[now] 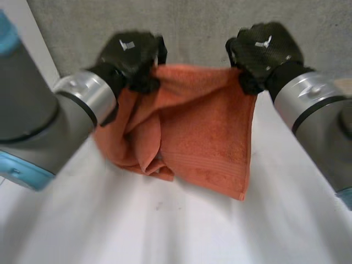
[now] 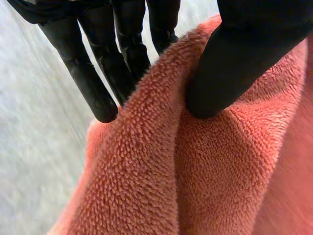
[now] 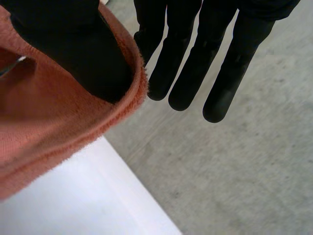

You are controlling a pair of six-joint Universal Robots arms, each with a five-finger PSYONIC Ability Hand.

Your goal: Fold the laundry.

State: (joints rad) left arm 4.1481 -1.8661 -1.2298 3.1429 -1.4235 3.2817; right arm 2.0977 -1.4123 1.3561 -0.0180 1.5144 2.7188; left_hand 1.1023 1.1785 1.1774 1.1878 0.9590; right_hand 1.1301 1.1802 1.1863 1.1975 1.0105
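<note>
- Orange terry towel [image 1: 203,132] hangs lifted over the white table [image 1: 165,231], stretched between both hands.
- The left hand [image 1: 132,55] pinches one upper corner between thumb and straight fingers; the cloth bunches in folds below it.
- The right hand [image 1: 264,49] pinches the other upper corner the same way (likely to spread the towel flat before folding).
</note>
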